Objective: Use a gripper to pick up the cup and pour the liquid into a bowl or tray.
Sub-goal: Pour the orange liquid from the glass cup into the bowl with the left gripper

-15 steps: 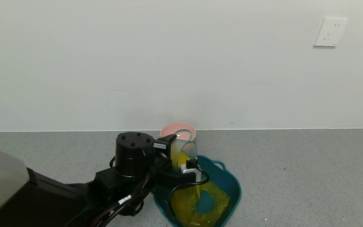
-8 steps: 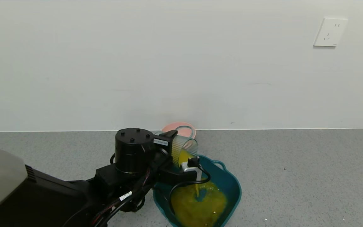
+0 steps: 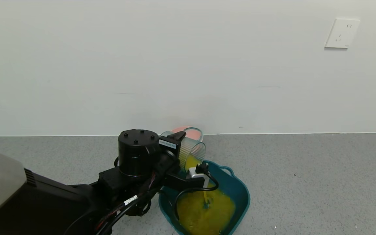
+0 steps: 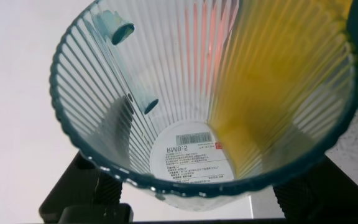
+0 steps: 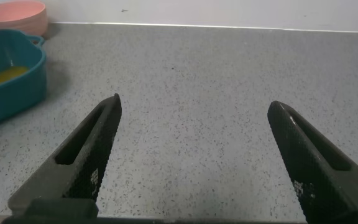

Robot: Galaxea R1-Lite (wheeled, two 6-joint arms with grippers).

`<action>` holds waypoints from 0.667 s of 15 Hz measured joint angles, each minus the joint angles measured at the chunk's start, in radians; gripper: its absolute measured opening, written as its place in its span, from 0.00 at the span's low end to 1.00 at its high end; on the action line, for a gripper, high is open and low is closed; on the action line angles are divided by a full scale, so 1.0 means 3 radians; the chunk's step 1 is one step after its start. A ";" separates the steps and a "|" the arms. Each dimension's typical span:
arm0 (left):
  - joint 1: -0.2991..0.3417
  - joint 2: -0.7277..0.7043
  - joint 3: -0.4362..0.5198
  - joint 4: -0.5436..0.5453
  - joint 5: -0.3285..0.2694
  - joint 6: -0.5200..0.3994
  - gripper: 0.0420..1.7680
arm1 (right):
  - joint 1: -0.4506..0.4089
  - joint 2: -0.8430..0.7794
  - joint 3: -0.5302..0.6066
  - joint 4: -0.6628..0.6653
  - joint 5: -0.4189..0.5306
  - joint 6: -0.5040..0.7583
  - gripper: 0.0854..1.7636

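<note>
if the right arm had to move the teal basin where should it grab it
By the small loop handle on the teal basin, coming in from the right side. The rounded walls look too wide for the open right end effector, and the basin holds orange liquid, so keep it level.

The left gripper (image 3: 183, 150) clamps the ribbed, pale blue-green cup (image 3: 191, 150), tipped on its side above the dark teal basin (image 3: 240, 189). Orange-yellow liquid (image 3: 204, 210) streams from its rim, pooling across the basin's floor.
</note>
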 joint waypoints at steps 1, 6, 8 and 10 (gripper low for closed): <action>0.0000 -0.0001 -0.0003 -0.0001 0.0000 0.0052 0.74 | 0.0000 0.0000 0.0000 0.0000 0.0000 0.0000 0.97; 0.0000 -0.0005 -0.0030 0.0000 0.0000 0.0258 0.74 | 0.0000 0.0000 0.0000 0.0000 0.0001 -0.0001 0.97; 0.0000 -0.0006 -0.0032 -0.0003 0.0000 0.0362 0.74 | 0.0000 0.0000 0.0000 0.0000 0.0003 0.0000 0.97; -0.0004 -0.0009 -0.0040 -0.0005 0.0000 0.0435 0.74 | 0.0000 0.0000 0.0000 0.0000 0.0000 -0.0001 0.97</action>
